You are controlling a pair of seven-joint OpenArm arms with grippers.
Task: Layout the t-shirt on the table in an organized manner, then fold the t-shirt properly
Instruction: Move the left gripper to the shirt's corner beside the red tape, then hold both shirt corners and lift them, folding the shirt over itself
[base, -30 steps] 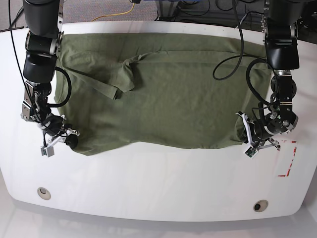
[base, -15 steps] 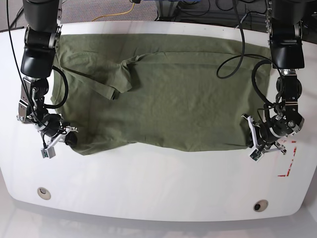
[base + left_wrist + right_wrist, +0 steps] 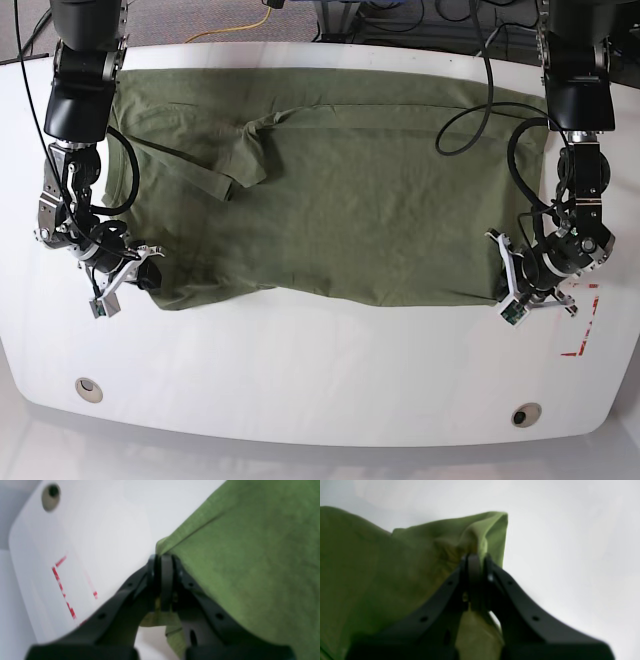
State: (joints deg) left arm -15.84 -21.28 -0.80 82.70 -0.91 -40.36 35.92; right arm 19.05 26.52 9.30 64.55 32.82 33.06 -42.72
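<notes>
left pincer pinching shirt corner, right pincer pinching opposite corner, white surface below both, no readable text

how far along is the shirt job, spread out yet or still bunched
Mostly spread: the t-shirt covers the far half of the table. In hand: the left gripper and right gripper are each shut on a near corner. Left to do: a sleeve lies folded over the body, the near hem is wavy, and no fold has begun.

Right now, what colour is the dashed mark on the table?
Red, on the white table; the dashed mark shows best in the left wrist view.
</notes>
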